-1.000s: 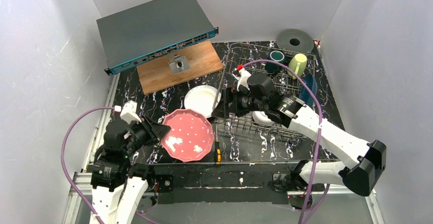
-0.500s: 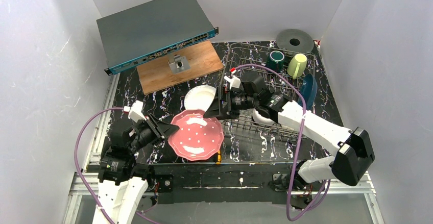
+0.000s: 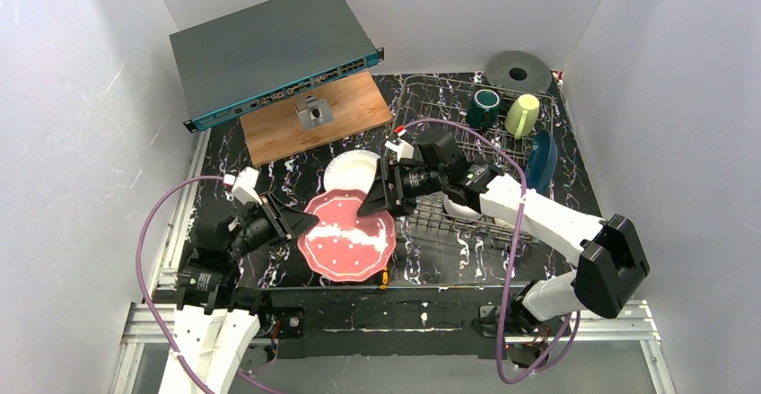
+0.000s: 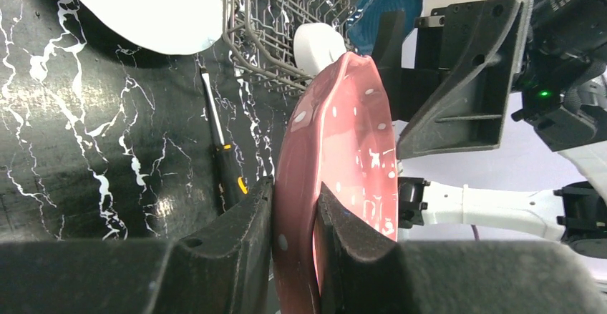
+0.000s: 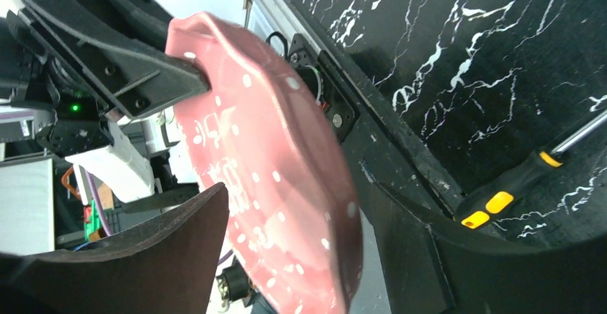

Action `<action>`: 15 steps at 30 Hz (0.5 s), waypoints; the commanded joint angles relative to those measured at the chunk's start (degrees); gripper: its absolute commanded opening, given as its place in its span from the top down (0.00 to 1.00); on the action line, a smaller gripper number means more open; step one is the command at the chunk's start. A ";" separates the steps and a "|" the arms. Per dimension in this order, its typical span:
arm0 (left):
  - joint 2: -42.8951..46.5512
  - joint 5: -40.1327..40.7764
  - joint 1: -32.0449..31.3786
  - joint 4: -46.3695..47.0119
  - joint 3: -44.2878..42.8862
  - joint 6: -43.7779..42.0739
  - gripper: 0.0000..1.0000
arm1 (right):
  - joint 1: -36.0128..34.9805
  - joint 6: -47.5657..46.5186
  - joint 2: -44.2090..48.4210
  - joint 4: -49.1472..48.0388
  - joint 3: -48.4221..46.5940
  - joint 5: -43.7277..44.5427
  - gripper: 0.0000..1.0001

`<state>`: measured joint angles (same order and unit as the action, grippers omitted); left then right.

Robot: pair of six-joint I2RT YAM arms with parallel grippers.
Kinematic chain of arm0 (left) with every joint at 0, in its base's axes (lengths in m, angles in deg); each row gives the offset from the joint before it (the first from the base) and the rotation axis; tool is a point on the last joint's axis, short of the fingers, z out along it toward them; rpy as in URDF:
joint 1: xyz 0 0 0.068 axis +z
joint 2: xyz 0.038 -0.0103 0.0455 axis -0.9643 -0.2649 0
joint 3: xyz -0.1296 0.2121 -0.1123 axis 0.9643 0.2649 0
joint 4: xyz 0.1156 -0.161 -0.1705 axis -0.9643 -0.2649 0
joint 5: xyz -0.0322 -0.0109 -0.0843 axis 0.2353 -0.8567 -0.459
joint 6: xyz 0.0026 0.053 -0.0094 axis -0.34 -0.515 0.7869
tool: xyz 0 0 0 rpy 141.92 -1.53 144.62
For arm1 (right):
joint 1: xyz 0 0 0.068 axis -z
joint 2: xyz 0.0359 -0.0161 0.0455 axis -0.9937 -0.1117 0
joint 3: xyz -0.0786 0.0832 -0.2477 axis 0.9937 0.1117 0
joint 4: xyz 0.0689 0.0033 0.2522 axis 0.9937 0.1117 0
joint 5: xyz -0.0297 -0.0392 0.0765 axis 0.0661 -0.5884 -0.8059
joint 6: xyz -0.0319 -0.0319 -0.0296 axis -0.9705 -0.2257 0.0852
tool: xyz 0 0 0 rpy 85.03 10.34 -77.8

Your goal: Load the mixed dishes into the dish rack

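– Left tool (image 3: 296, 223), condition?
– Clamped on the near-left rim of the pink white-dotted plate (image 3: 348, 243). The left wrist view shows both fingers (image 4: 252, 217) pressed against that rim. The plate is held clear of the surface (image 3: 269, 174), tilted, just left of the dish rack (image 3: 440, 228).
– Right tool (image 3: 371, 202)?
– Spread wide, jaws standing either side of the plate's opposite rim. The right wrist view shows a gap on both sides, so no contact is confirmed.
– Step in hand?
– Judged a handover, left to right, ahead of racking the plate.
– Next move requires?
– The right tool should close squarely on the rim before the left lets go. It should then carry the plate over the rack wall and lower it on edge between the tines. Release order matters, since a shallow pinch on a smooth rim may slip.
– Other items noted?
– A white plate (image 3: 350, 170) lies on the surface beside the rack, not yet loaded. A screwdriver (image 3: 383, 275) lies beneath the held plate and is no part of the task.
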<state>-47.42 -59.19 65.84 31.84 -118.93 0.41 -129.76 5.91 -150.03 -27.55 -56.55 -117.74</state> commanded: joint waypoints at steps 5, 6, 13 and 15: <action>-3.14 -7.80 0.10 5.71 -4.65 -4.00 1.00 | -0.55 0.05 -0.62 -5.04 0.51 -8.80 0.26; -3.28 -8.26 0.14 6.20 -4.53 -3.80 1.00 | -0.77 0.12 -0.84 -5.36 0.58 -9.16 0.26; -3.47 -8.10 0.10 4.89 -4.04 -3.66 1.00 | -2.04 3.12 -2.55 -10.75 1.64 -12.68 0.52; -3.36 -7.42 0.10 3.58 -4.06 -3.82 1.00 | -2.01 4.07 -2.80 -13.05 2.09 -13.15 0.70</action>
<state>-51.01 -63.04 65.91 32.76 -120.39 -4.92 -130.61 6.52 -152.17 -31.61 -54.52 -125.78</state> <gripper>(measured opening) 0.215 0.440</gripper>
